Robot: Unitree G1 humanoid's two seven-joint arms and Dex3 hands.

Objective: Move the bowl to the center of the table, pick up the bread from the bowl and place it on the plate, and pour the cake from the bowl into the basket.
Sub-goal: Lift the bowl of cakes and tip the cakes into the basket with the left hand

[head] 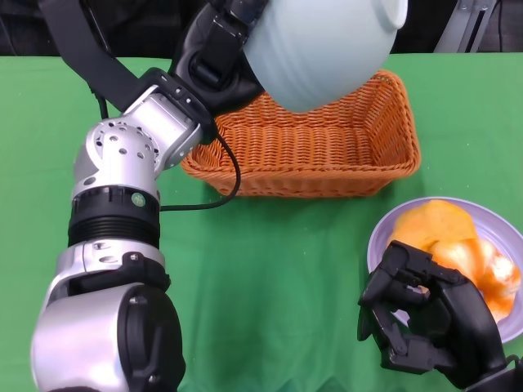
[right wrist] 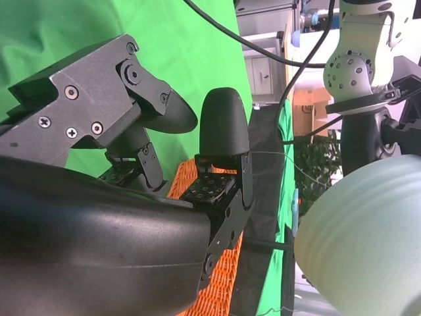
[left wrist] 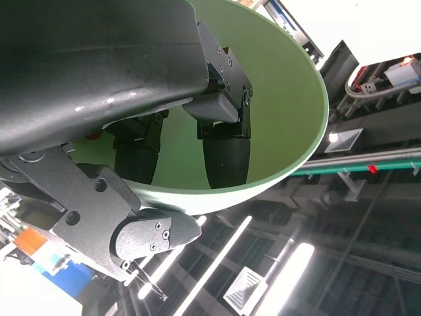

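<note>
My left hand [head: 216, 57] grips the pale green bowl [head: 327, 49] by its rim and holds it high and tipped over the back middle and right part of the orange wicker basket [head: 302, 147]. In the left wrist view its fingers [left wrist: 227, 158] lie inside the bowl [left wrist: 283, 85], and the inner wall that shows is bare. No view shows the cake. The orange-yellow bread [head: 445, 233] lies on the lilac plate [head: 511, 237] at the right. My right hand [head: 421, 318] hovers at the plate's near left edge, fingers loosely bent, holding nothing.
Green cloth [head: 278, 269] covers the table. My left forearm [head: 122, 163] and its black cable cross the left side, up to the basket's left end. The right wrist view shows the basket [right wrist: 217, 289] past my fingers [right wrist: 223, 131] and the raised bowl [right wrist: 368, 237].
</note>
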